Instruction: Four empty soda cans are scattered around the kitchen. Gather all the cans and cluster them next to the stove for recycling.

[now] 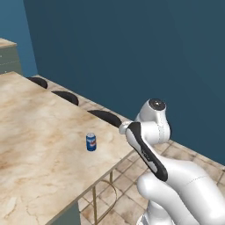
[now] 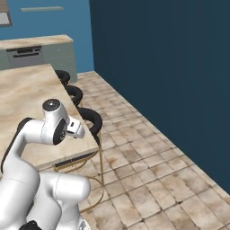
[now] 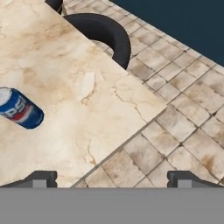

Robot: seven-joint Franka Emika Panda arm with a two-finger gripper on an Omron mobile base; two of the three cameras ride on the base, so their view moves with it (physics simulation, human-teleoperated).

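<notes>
The gripper [image 3: 112,178] hangs over the near corner of the marble counter [image 3: 65,74] with its two dark fingertips [image 3: 41,178] set wide apart and nothing between them; it is released and touches nothing. In the hand view, from left to right: a blue soda can [image 3: 18,109] with white and red marks and a silver top stands on the counter at the left edge, well apart from the fingertips; the veined counter surface runs across the middle to its corner; a black stool seat [image 3: 103,33] sits just beside the counter's far edge; tiled floor [image 3: 183,109] lies to the right. In the left base view the same can [image 1: 91,142] stands upright near the counter's right edge, with the white arm [image 1: 149,145] to its right; a row of black stools [image 1: 105,116] lines that edge before a dark blue wall [image 1: 132,48].
</notes>
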